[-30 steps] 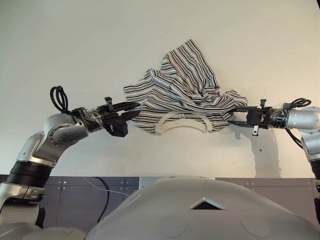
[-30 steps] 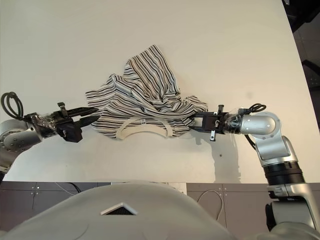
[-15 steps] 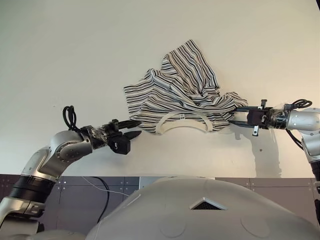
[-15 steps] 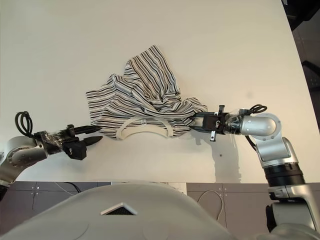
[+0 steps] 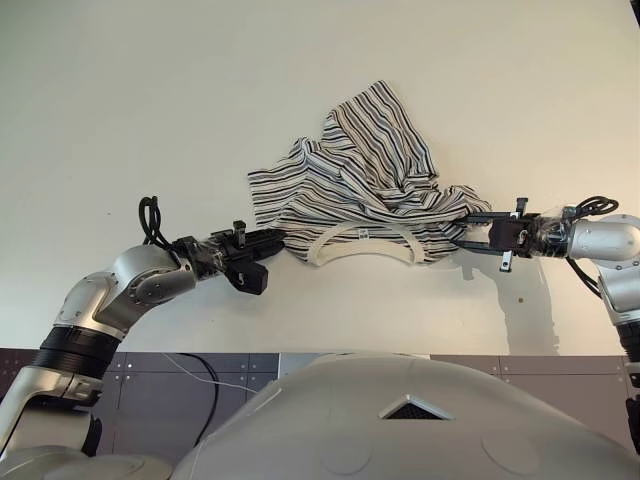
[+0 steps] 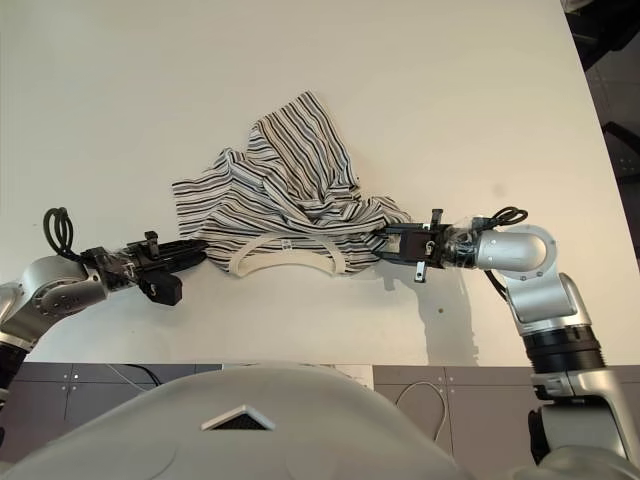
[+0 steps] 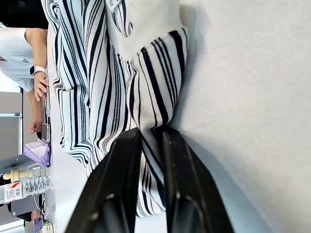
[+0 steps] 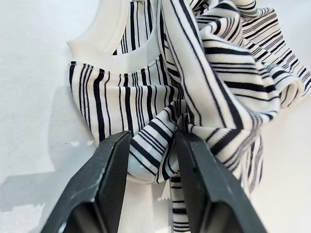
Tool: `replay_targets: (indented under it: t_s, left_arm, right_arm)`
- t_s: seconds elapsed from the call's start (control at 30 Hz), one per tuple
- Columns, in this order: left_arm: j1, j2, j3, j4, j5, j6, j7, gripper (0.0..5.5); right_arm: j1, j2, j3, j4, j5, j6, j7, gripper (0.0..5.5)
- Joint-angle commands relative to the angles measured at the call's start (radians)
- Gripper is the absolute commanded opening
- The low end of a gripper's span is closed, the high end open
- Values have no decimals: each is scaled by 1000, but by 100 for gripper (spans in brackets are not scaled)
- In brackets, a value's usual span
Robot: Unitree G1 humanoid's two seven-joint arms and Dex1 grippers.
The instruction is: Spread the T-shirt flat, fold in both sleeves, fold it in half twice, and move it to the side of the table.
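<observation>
The crumpled T-shirt [image 5: 365, 170] lies mid-table [image 5: 150, 80]; the left gripper [image 5: 278, 237] pinches its near-left edge, the right gripper [image 5: 466, 231] clamps its near-right folds, apparently to pull it flat.

This looks like a robotics lab or test room. A wide, plain white bench [image 5: 150, 100] carries the work. Below its near edge run bolted dark grey panels [image 5: 160, 368] with loose cables [image 5: 214, 392] trailing over them. Beyond the bench's far side sit a purple bag [image 7: 36, 151] and a shelf of small bottles [image 7: 24, 187].
</observation>
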Motion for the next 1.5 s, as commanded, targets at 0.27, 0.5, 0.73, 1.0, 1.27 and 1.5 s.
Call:
replay_targets:
  t_s: [0.27,0.5,0.73,1.0,1.27,1.5]
  left_arm:
    - [-5,54,-38,89,37,-23,-43,12]
    - [-19,57,-46,88,17,-40,-57,12]
    - [-45,62,-55,99,2,-63,-76,12]
    - [-52,40,-53,86,-39,-48,-85,10]
    - [-26,43,30,-57,-424,77,-173,10]
    - [41,116,256,-438,-979,414,-233,10]
  right_arm:
    - [-17,-91,20,77,-123,-319,-2,169]
    - [-107,-67,100,264,-402,-568,-184,169]
    - [-207,-57,204,409,-567,-706,-335,169]
    - [-229,-64,275,437,-532,-738,-359,14]
    - [-149,-153,208,261,-16,-522,-228,14]
    - [13,-434,-126,-281,729,72,-103,14]
